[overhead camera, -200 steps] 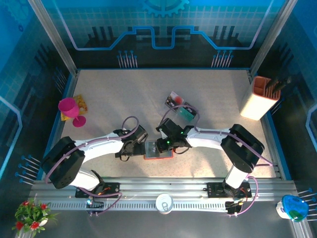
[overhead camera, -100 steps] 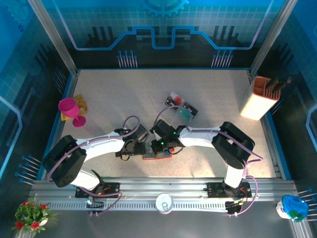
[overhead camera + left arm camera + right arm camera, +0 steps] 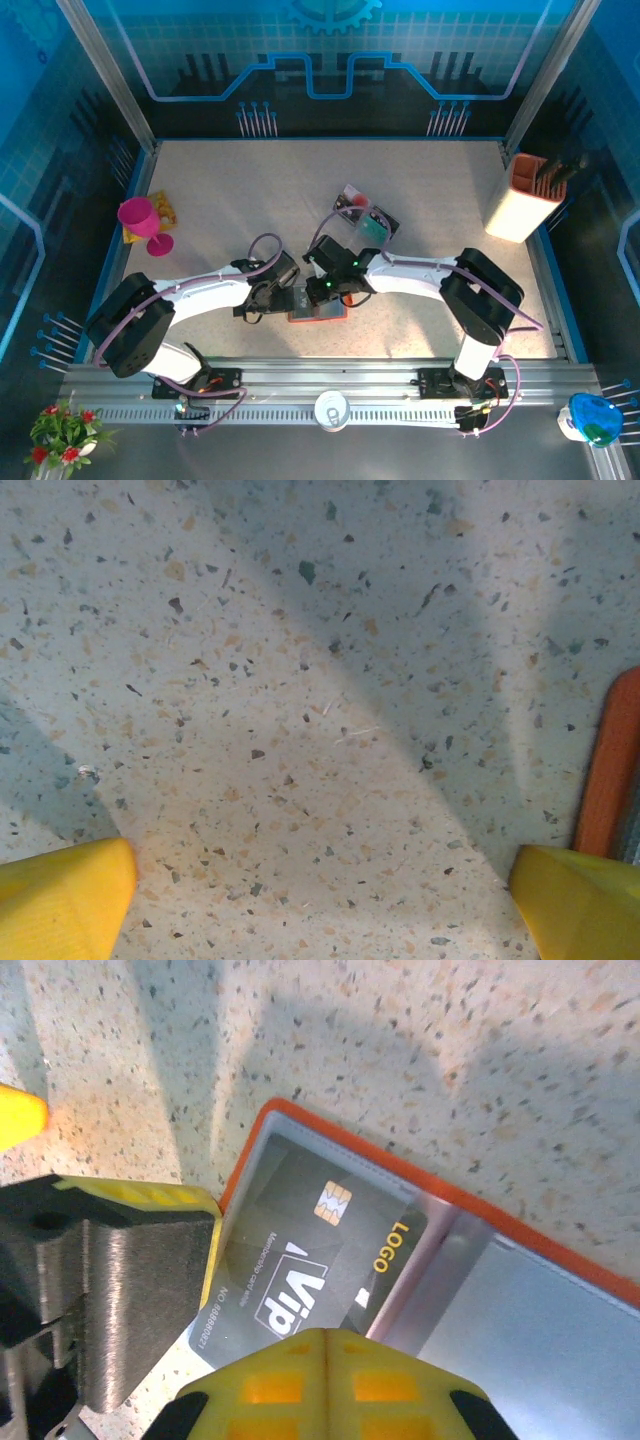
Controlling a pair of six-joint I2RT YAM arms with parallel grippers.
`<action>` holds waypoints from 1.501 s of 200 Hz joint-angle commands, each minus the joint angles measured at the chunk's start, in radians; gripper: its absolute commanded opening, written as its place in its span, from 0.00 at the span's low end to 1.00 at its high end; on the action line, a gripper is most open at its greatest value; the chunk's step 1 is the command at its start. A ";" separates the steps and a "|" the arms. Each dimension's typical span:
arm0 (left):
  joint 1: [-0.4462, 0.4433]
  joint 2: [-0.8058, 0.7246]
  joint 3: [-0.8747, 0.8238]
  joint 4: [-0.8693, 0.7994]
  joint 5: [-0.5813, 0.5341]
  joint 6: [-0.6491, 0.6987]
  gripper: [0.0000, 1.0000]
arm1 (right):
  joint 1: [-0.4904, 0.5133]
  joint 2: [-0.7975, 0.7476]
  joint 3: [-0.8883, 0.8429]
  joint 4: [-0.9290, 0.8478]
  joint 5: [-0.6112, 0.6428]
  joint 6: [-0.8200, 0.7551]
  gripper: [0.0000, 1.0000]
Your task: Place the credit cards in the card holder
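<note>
Credit card [image 3: 300, 1260], black VIP, is laid on open card holder [image 3: 520, 1300] at 6 o'clock of table [image 3: 450, 200], with R gripper's closed fingertips over it. L gripper [image 3: 320, 900] is held spread at holder's 9 o'clock. Card's judged light, stiff, slick: short-edge grip advised.

1. Above the slotted rail [image 3: 300, 378], the left arm [image 3: 200, 293] and right arm [image 3: 425, 272] wear white shells with black joints.
2. Purple cables loop along both.
3. The left gripper [image 3: 320, 910] and right gripper [image 3: 325, 1365] have yellow fingers.
</note>
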 commanded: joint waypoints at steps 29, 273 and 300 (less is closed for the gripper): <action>0.005 0.017 -0.027 0.047 0.022 0.021 0.99 | -0.013 0.013 -0.015 -0.035 0.017 -0.010 0.00; 0.008 -0.031 -0.013 0.023 -0.001 0.027 0.99 | 0.002 0.031 -0.017 0.072 -0.079 0.051 0.02; 0.037 -0.119 0.017 -0.033 -0.028 0.038 0.99 | -0.026 -0.054 -0.048 0.054 -0.063 0.045 0.04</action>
